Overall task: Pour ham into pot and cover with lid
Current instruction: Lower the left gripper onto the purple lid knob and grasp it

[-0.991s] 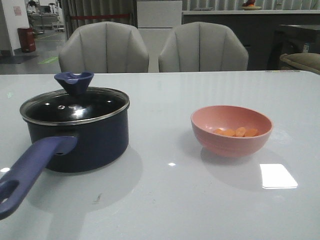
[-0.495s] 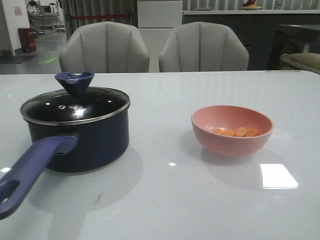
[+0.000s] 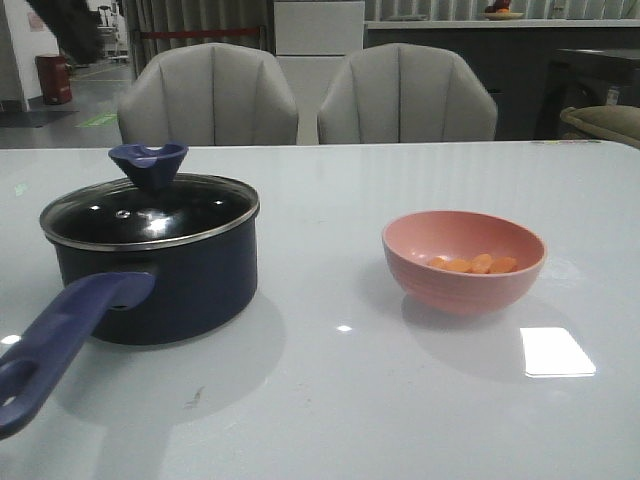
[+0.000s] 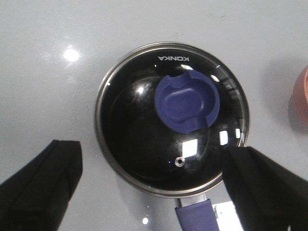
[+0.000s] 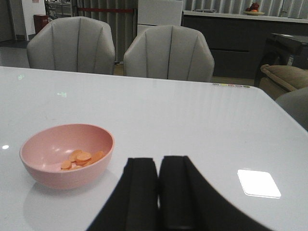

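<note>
Since half a second ago a dark arm part has come into the far-left corner of the front view; pot, lid and bowl have not moved. One pot (image 3: 160, 275) sits on the bench (image 3: 330, 400) at the left, near the left edge, its one lid (image 3: 150, 210) on it. One pink bowl (image 3: 463, 262) stands well apart to the right, holding a few ham (image 3: 475, 264) slices. Open bench lies between them. The left pincer (image 4: 149, 187) hangs over the lid, fingers wide apart; the right pincer (image 5: 158, 192) has its fingers together, empty, near the bowl.

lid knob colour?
Dark blue knob on the clear glass lid; left wrist view shows it best.
</note>
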`<control>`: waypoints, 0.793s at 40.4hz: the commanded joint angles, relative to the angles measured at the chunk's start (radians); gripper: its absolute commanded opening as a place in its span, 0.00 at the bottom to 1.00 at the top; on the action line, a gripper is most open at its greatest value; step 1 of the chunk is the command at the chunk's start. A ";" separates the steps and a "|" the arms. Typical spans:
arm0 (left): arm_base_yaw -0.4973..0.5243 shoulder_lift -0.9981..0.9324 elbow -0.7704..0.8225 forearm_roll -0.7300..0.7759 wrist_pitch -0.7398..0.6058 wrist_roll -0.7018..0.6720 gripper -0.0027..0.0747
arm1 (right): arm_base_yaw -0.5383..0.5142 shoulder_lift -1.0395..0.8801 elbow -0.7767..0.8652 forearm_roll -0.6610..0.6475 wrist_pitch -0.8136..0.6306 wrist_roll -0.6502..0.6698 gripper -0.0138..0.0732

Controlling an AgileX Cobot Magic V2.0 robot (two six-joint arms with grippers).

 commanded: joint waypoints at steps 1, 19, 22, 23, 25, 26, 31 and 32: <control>-0.056 0.059 -0.108 0.065 0.006 -0.082 0.86 | -0.007 -0.020 -0.005 -0.007 -0.078 -0.002 0.34; -0.134 0.343 -0.392 0.165 0.208 -0.221 0.86 | -0.007 -0.020 -0.005 -0.007 -0.078 -0.002 0.34; -0.135 0.367 -0.412 0.165 0.234 -0.221 0.86 | -0.007 -0.020 -0.005 -0.007 -0.078 -0.002 0.34; -0.135 0.377 -0.418 0.165 0.236 -0.221 0.86 | -0.007 -0.020 -0.005 -0.007 -0.078 -0.002 0.34; -0.135 0.387 -0.425 0.165 0.236 -0.221 0.86 | -0.007 -0.020 -0.005 -0.007 -0.078 -0.002 0.34; -0.135 0.394 -0.428 0.165 0.234 -0.226 0.86 | -0.007 -0.020 -0.005 -0.007 -0.078 -0.002 0.34; -0.135 0.419 -0.437 0.160 0.236 -0.244 0.86 | -0.007 -0.020 -0.005 -0.007 -0.078 -0.002 0.34; -0.135 0.427 -0.437 0.160 0.239 -0.244 0.86 | -0.007 -0.020 -0.005 -0.007 -0.078 -0.002 0.34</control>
